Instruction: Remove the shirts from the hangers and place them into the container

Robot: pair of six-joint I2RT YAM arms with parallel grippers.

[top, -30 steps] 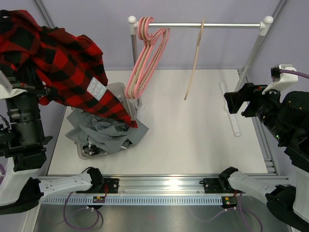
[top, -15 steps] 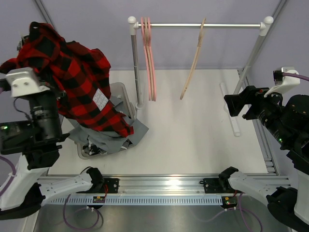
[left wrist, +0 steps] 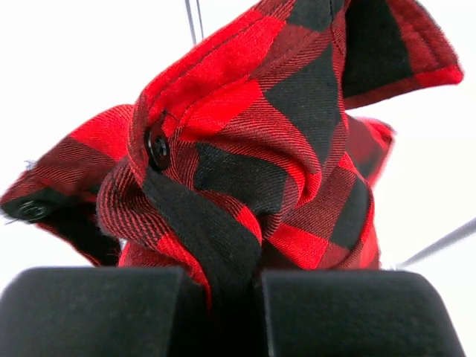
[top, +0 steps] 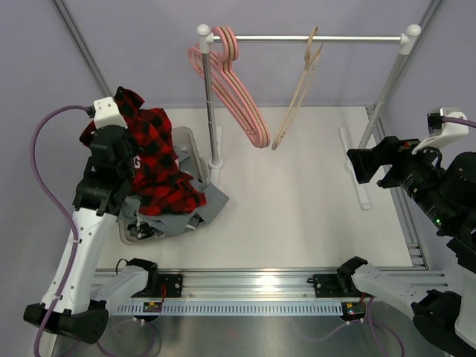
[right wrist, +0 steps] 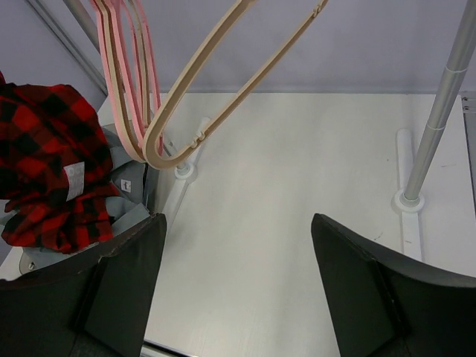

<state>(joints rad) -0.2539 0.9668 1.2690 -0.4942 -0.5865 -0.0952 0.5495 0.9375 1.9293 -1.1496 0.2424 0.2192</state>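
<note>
The red-and-black plaid shirt [top: 160,163] hangs from my left gripper [top: 123,123] and drapes down onto the pile in the container [top: 186,138]. In the left wrist view the left gripper [left wrist: 223,297] is shut on a fold of this plaid shirt [left wrist: 253,141]. A grey shirt [top: 182,212] spills over the container's front right edge. Two pink hangers [top: 239,93] and the tan hangers [top: 294,100] hang bare on the rail, tilted. My right gripper [top: 362,165] stands open at the right, empty, over bare table [right wrist: 238,275]. The right wrist view shows the plaid shirt [right wrist: 44,163], pink hangers [right wrist: 123,82] and a tan hanger [right wrist: 223,71].
The metal rail [top: 335,37] with white ends spans the back on two posts. The left post's foot [top: 216,160] stands just right of the container, and the right post's foot [right wrist: 407,199] is near my right arm. Purple walls close the back and sides.
My left arm has swung down and inward, lowering the red plaid shirt from high on the left onto the container. The bare hangers are swinging on the rail. The right arm has barely moved.
</note>
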